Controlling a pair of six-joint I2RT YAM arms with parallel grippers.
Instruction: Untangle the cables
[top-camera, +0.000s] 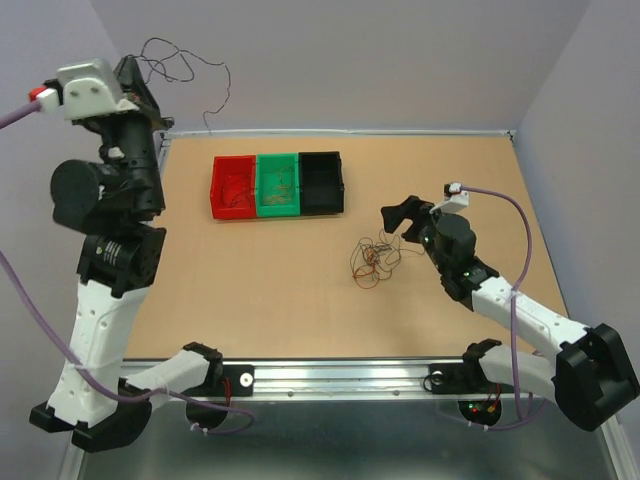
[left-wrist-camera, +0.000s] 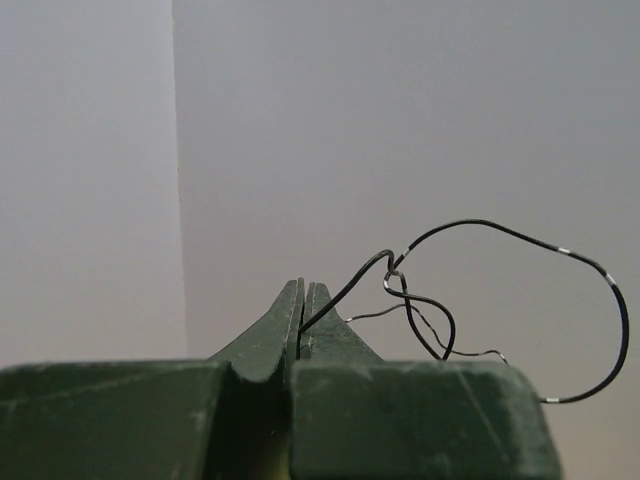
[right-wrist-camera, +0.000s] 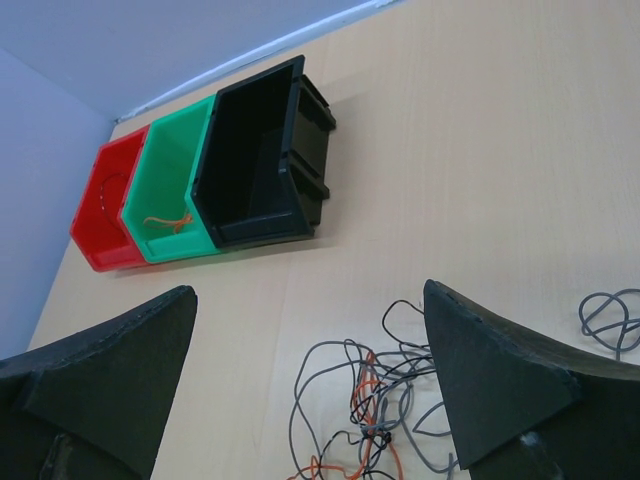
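A thin black curly wire (left-wrist-camera: 480, 222) is pinched in the closed jaws of the left gripper (left-wrist-camera: 303, 292), raised at the upper left of the overhead view. The tangled bunch of brown, orange-red and dark cables (top-camera: 373, 260) is seen on the tan tabletop (top-camera: 250, 290) right of centre, just beside the right gripper (top-camera: 400, 222), whose jaws are spread wide and hold nothing.

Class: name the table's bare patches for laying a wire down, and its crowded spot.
Bare: the table between the bins, left arm and tangle; also right of the black bin. Crowded: the tangle beside the right gripper.
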